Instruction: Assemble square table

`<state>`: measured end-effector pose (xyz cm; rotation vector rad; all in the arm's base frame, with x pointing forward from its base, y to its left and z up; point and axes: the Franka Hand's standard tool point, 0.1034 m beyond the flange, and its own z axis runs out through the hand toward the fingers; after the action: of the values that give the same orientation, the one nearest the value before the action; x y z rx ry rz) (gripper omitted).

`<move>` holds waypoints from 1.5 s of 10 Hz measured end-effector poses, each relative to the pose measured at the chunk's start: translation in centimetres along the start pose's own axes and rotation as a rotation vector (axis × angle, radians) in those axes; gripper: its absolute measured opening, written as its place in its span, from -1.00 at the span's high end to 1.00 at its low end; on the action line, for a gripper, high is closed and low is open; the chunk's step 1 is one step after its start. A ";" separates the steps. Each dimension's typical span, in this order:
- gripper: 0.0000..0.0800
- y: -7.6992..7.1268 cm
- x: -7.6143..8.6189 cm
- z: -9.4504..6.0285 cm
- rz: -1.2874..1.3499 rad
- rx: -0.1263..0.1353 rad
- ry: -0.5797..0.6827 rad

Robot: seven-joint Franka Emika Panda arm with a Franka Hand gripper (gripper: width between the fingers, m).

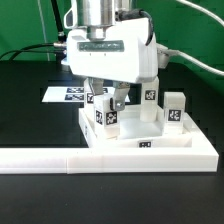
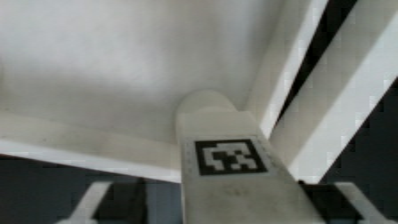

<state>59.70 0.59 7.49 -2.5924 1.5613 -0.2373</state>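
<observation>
one leg [image 2: 226,150] sits between the gripper [image 1: 108,100] fingers, grip unclear; released tilted, it may topple in the white tray.

White boxy gripper [image 1: 106,98] body with rounded corners, a row of small dark dots across the front face. Above it, a ribbed silvery-grey cylindrical wrist section. Below, two silvery-grey fingers [image 1: 92,95]. Beside the fingers, white block-shaped legs with black-and-white tags. In the wrist view, blurred grey fingertips [image 2: 111,205], ridged.
</observation>
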 end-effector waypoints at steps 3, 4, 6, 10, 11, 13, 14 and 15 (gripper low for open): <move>-0.61 0.0 0.0 0.0 -0.208 -0.002 0.002; -0.61 0.0 0.1 0.0 -0.333 -0.003 0.002; -0.62 -0.1 -0.1 0.0 -0.536 -0.004 0.001; -0.62 -0.4 0.0 0.0 -0.910 -0.024 -0.016; -0.62 -0.4 -0.1 -0.1 -0.989 -0.032 -0.018; -0.62 -0.4 -0.1 -0.1 -1.115 -0.040 -0.026; -0.62 -0.4 0.0 -0.1 -1.174 -0.041 -0.026; -0.62 -0.5 -0.1 -0.2 -1.206 -0.041 -0.021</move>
<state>60.08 0.87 7.78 -3.1511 -0.1884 -0.2409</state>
